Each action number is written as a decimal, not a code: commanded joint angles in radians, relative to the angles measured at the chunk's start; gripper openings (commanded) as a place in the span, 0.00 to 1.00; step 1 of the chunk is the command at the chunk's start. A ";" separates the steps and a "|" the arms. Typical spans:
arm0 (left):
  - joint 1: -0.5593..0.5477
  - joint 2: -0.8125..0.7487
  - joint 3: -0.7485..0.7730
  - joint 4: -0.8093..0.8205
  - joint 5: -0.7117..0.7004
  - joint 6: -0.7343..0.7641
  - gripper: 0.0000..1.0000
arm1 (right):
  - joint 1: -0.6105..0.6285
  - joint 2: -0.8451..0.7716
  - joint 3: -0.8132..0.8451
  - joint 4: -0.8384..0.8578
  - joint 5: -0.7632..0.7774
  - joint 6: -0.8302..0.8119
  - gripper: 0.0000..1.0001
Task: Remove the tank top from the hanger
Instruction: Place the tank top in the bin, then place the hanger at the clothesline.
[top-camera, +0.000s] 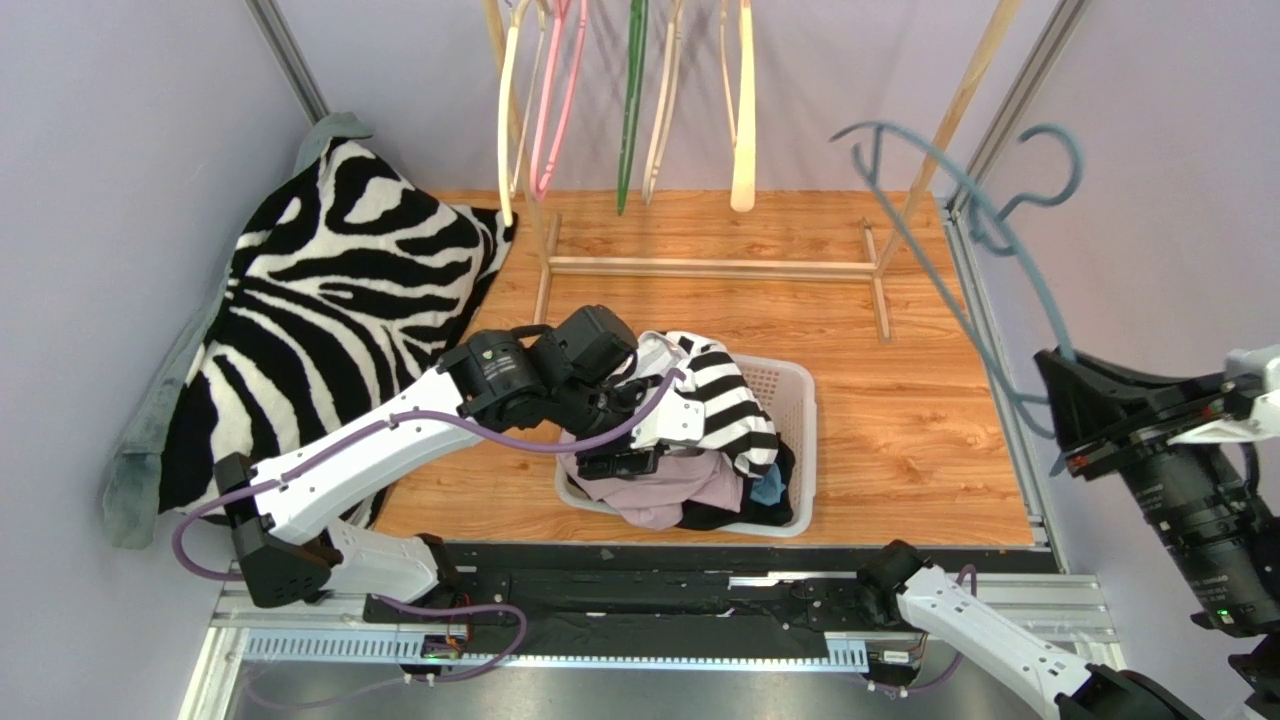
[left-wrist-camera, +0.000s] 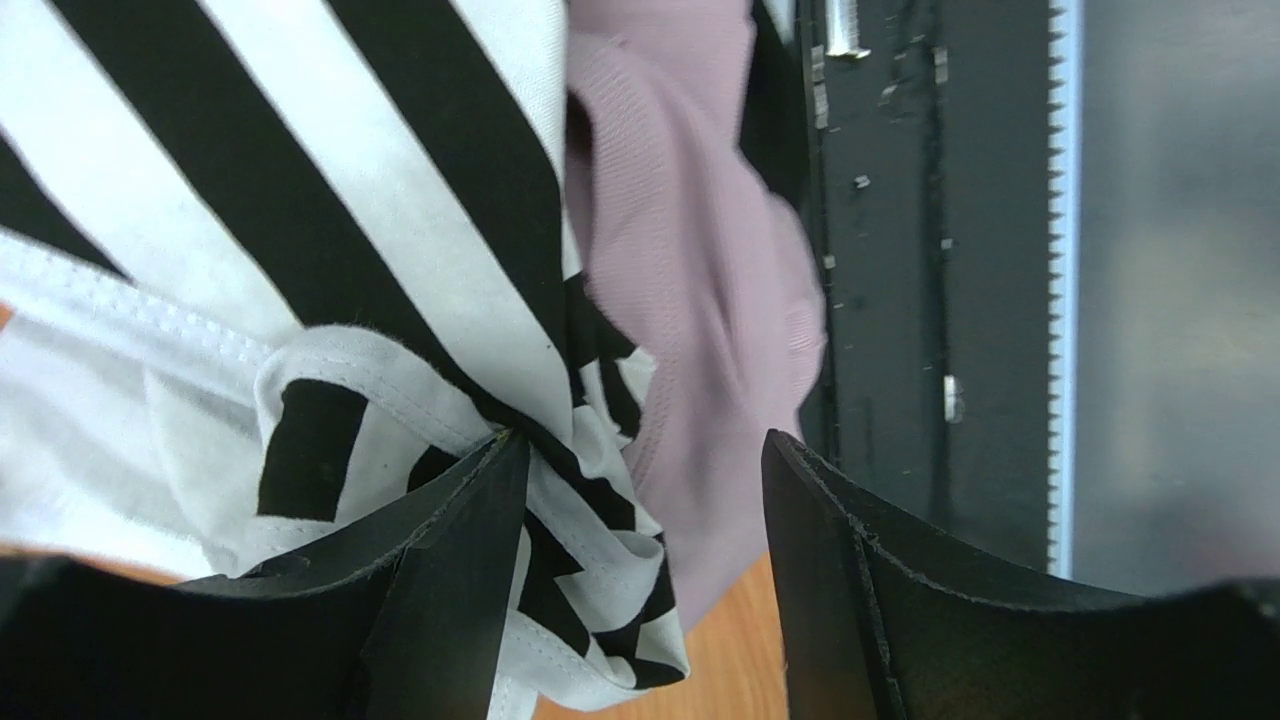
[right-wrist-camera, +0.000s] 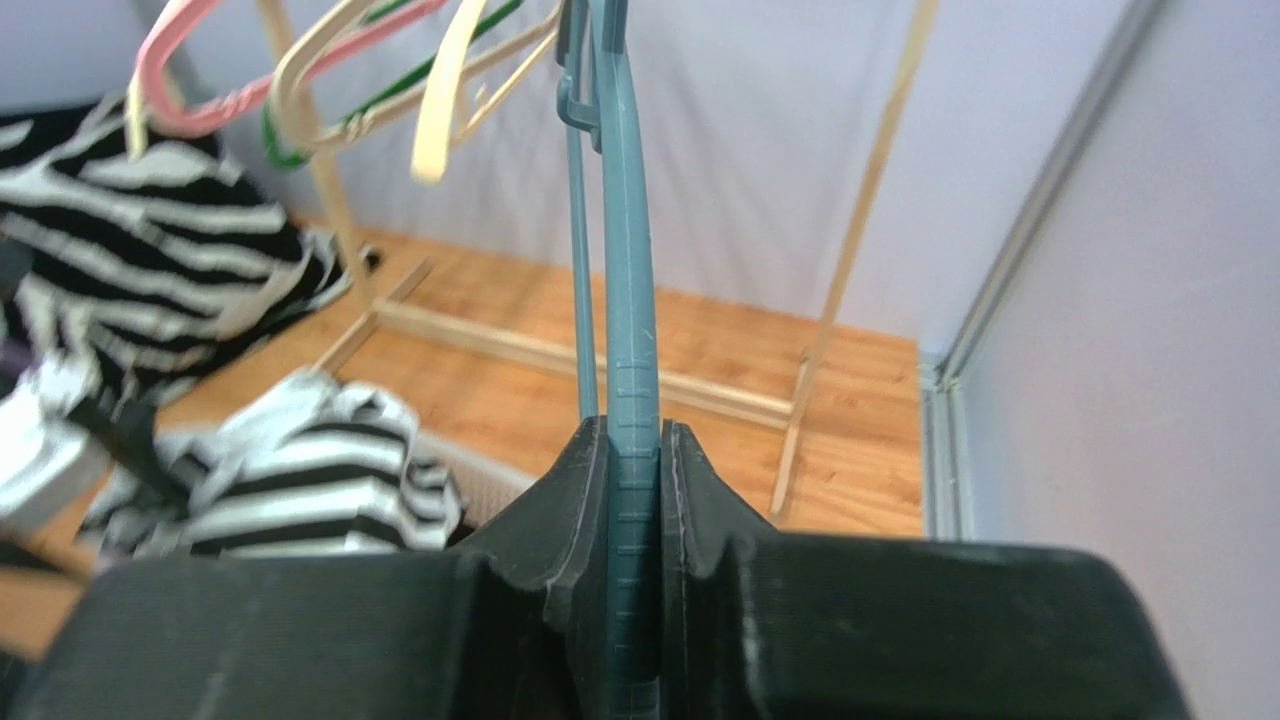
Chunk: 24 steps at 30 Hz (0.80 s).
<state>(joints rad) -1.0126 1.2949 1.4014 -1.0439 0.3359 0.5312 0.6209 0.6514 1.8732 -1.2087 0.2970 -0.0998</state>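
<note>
Tank top seemingly touches left gripper.

Basket: one.
In it, at least four garments: striped top, mauve piece, black piece, blue scrap.
Teal hanger: one, right of basket.
Rack: one, behind.
Rack hangers: about five.
Zebra cloth: one, left.
</note>
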 joint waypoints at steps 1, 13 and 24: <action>-0.052 0.069 0.094 -0.109 0.129 -0.027 0.66 | 0.002 0.115 0.027 0.218 0.233 -0.043 0.00; -0.098 0.061 0.175 -0.254 0.091 0.021 0.99 | -0.116 0.551 0.078 0.483 0.160 -0.097 0.00; -0.098 0.041 0.668 -0.433 -0.089 -0.014 0.99 | -0.256 0.695 0.236 0.561 0.010 -0.069 0.00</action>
<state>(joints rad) -1.1057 1.4021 1.9759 -1.3228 0.3088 0.5365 0.3878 1.3621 2.0090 -0.7792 0.3607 -0.1864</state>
